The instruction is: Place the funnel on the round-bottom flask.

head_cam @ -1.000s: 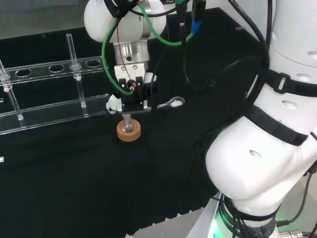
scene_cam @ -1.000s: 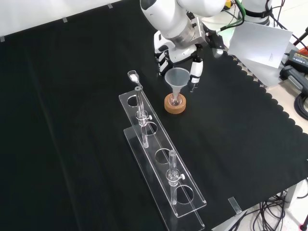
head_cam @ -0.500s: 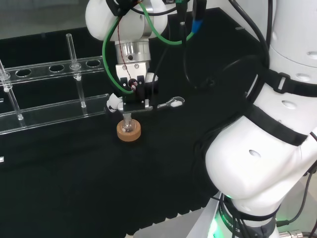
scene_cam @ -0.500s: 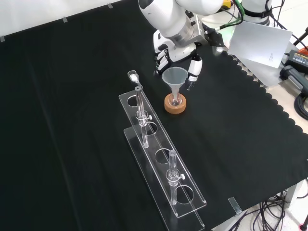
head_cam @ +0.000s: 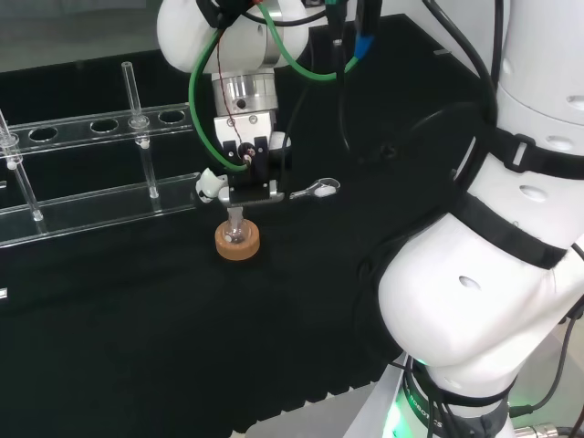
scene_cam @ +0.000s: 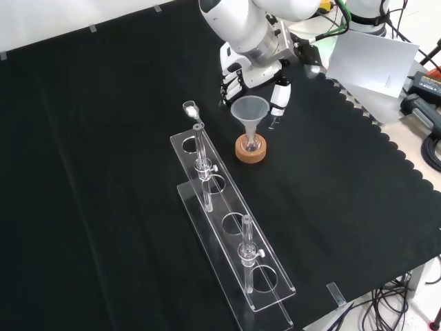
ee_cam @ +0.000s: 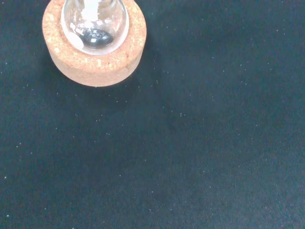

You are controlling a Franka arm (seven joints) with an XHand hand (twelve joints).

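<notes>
Where the cloth (scene_cam: 103, 172) runs nearest the front camera, a clear rack (scene_cam: 231, 238) lies on the diagonal, two tubes upright in it: one near its close end (scene_cam: 245, 243), one near its far end (scene_cam: 200, 153). Just past the far end, a small scoop (scene_cam: 188, 108) lies flat on the cloth.

Right of the rack's far end in the front view, well apart from it: cork ring (scene_cam: 250, 149), flask (scene_cam: 251, 143) seated in it. Wrist view shows the glass bulb (ee_cam: 95, 24) nested in the ring (ee_cam: 95, 57), bare cloth around.

Funnel (scene_cam: 250, 112) stands upright, stem down in the flask neck, cone open upward. Seated on the flask.

Behind and above the funnel, the hand (scene_cam: 241, 72). Fingers spread, hanging downward: dark ones (scene_cam: 227, 84) left of the cone, a white one (scene_cam: 279, 100) right of it. They look clear of the rim, though a touch at the far side can't be ruled out. Nothing pinched.

Head view: hand (head_cam: 245, 173) directly over ring (head_cam: 237, 243), scoop (head_cam: 315, 190) to its right, rack (head_cam: 91, 173) to the left.
</notes>
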